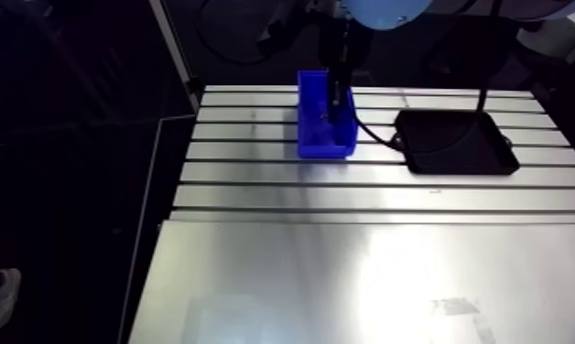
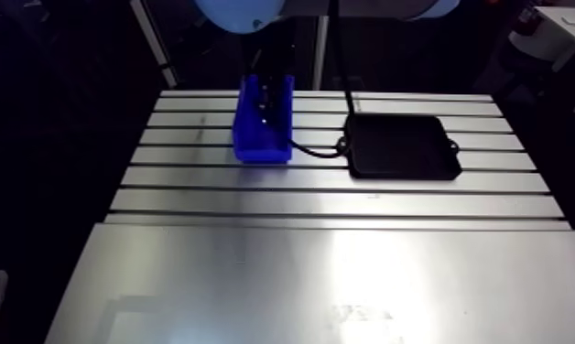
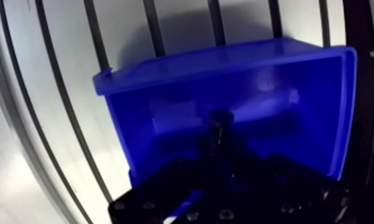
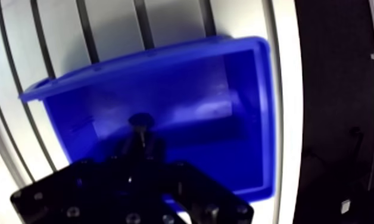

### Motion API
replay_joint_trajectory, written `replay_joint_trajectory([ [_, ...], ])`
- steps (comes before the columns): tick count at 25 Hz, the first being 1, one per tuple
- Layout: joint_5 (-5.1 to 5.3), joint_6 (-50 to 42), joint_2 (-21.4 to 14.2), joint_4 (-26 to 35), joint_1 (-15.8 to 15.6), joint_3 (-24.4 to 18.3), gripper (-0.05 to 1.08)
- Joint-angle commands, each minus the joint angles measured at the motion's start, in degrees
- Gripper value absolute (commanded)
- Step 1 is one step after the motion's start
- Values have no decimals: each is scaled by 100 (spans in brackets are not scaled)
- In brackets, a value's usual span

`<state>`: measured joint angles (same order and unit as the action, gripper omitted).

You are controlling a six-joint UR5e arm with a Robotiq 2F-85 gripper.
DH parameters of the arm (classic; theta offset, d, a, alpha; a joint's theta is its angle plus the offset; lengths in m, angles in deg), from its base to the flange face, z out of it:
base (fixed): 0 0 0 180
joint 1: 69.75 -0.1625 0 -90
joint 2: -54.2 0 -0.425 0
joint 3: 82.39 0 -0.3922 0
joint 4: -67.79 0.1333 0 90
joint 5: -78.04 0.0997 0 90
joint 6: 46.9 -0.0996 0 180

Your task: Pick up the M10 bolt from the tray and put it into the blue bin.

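One blue bin (image 1: 326, 139), one black tray (image 1: 456, 143), one dark bolt (image 3: 220, 121), one slotted bench (image 1: 346, 274), one two-fingered claw (image 3: 220, 148).

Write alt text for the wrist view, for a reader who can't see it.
The tool is shut on a dark bolt, holding it between its two fingers over the open inside of the blue bin. The bin stands on the slotted aluminium table, whose dark slots run past it on both sides.

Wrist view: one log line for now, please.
end effector: shut on dark M10 bolt | bolt: over blue plastic bin | released: no
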<state>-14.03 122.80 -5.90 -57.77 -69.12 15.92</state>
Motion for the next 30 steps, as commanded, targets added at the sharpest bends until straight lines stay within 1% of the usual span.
replay_joint_trajectory([
  [1,9,-2,12,0,-1,0,86],
  [2,9,-2,12,0,-10,9,84],
  [3,9,-10,12,0,-10,9,77],
  [4,9,-19,12,0,-18,9,66],
  [5,18,-63,12,0,-18,9,60],
  [10,18,-28,3,0,-10,18,30],
  [11,18,-10,3,-9,-1,26,27],
  [15,53,-10,-102,17,-10,-26,3],
  [20,70,-10,-375,97,-54,-114,1],
  [22,70,-10,-489,237,-62,-237,1],
  [26,62,-107,-744,897,-62,-607,1],
  [29,9,-608,-937,1415,-10,-861,1],
  [30,9,-775,-1008,1626,8,-958,1],
])
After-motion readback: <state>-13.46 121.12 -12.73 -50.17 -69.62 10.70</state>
